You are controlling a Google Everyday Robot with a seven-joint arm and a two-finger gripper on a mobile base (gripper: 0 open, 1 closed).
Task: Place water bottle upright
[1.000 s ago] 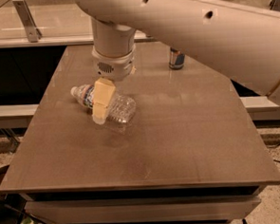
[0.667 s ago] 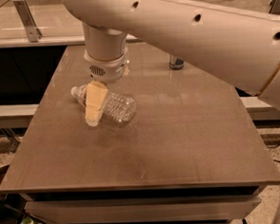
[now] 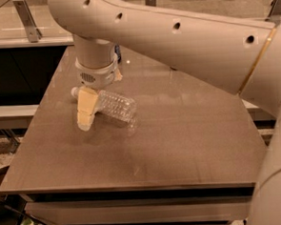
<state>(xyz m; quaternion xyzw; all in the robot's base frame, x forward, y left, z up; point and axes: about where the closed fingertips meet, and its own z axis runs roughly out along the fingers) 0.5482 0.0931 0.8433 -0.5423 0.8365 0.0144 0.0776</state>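
Observation:
The water bottle (image 3: 115, 106) lies on its side on the brown table (image 3: 180, 140), left of centre. It is clear and ribbed, with its white cap (image 3: 75, 92) pointing left. My gripper (image 3: 86, 110) hangs down from the wrist over the bottle's neck end. A cream finger (image 3: 85, 113) stands on the near side of the bottle and covers the neck and label. The bottle rests on the table and is not lifted. The far finger shows beyond the bottle, just right of the wrist.
My large white arm (image 3: 174, 40) crosses the top of the view and hides the back of the table. A sliver of a dark blue can (image 3: 118, 52) shows behind the wrist. The table's left edge is close to the cap.
My gripper has slid left along the bottle, from its middle toward the neck and cap. The bottle has stayed lying in place.

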